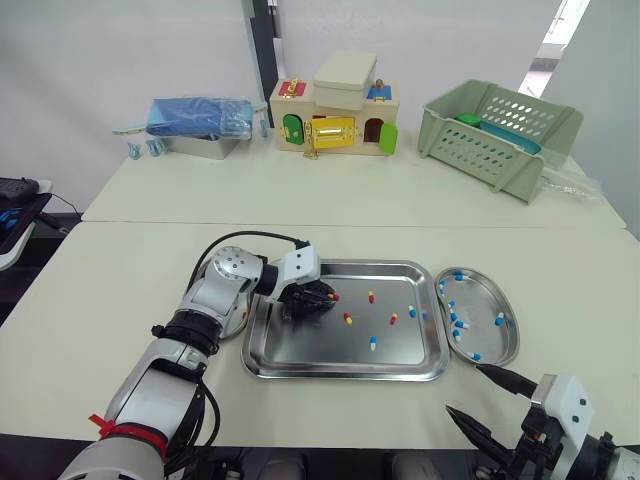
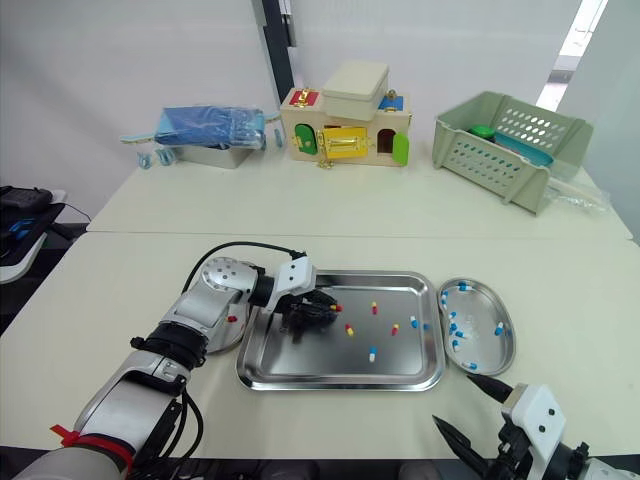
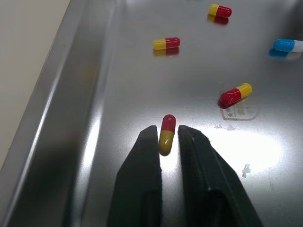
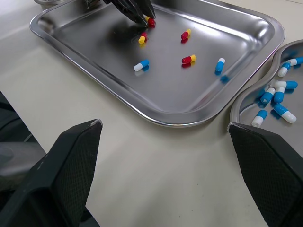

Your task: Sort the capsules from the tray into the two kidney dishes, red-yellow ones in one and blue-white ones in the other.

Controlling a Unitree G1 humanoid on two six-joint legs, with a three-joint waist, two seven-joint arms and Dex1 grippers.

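The steel tray (image 1: 340,372) lies in the middle of the near table and holds a few red-yellow capsules (image 1: 348,319) and two blue-white capsules (image 1: 373,343). My left gripper (image 1: 328,297) reaches into the tray's left part, its tips down on the floor. In the left wrist view its fingers (image 3: 142,161) are closing on a red-yellow capsule (image 3: 166,134). The right kidney dish (image 1: 505,345) beside the tray holds several blue-white capsules (image 1: 460,325). The left kidney dish (image 1: 240,322) is mostly hidden under my left arm. My right gripper (image 1: 463,388) hovers open near the table's front edge.
On the far table stand a green plastic basket (image 1: 495,130), a wooden toy house (image 1: 335,118) and a blue bag on a metal box (image 1: 200,120). A seam runs between the two tables behind the tray.
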